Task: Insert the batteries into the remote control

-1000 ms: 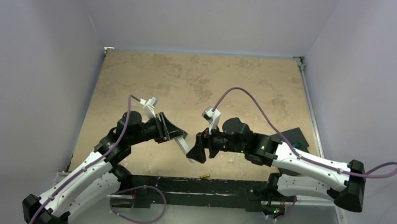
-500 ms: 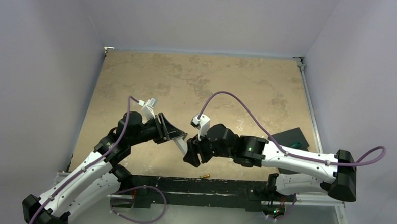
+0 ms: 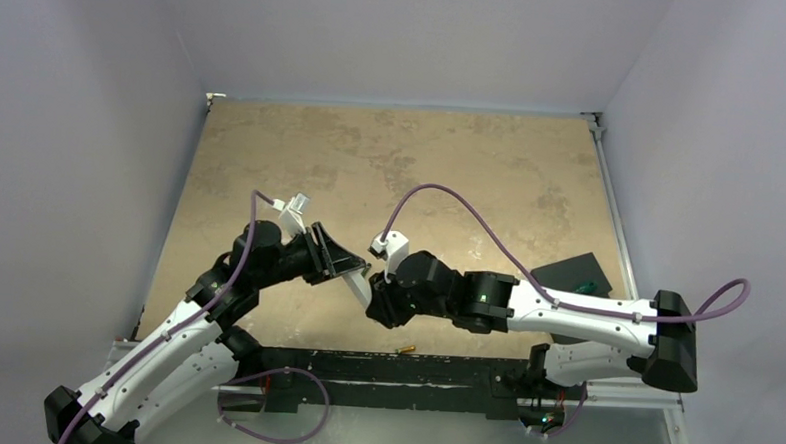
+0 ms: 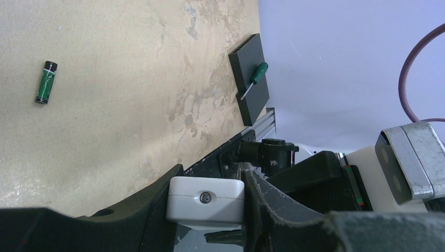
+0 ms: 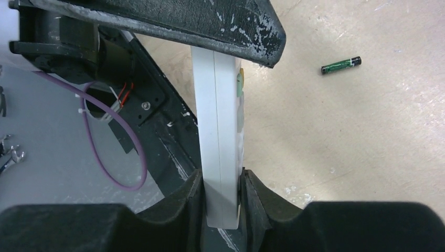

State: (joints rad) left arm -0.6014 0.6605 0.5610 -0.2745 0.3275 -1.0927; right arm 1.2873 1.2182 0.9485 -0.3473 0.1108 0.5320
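Observation:
The white remote control [image 3: 359,284] hangs in the air between both arms, near the table's front edge. My left gripper [image 3: 350,269] is shut on its upper end; that end shows as a white block [image 4: 205,199] pressed between the two black fingers. My right gripper [image 3: 377,307] is shut on the lower end of the remote [image 5: 220,131], whose buttons face right in the right wrist view. A dark green-and-black battery [image 4: 45,82] lies loose on the table, also seen as a small cylinder [image 5: 341,65]. A gold battery [image 3: 406,349] lies by the front rail.
A black flat pad [image 3: 579,273] lies at the table's right edge, and a green-handled screwdriver [image 4: 255,77] rests on it. The black front rail [image 3: 363,366] runs just below the grippers. Grey walls enclose the tan table [image 3: 392,162].
My right arm has reached left to the remote and its jaws have closed on the lower end. The left gripper has held the remote still.

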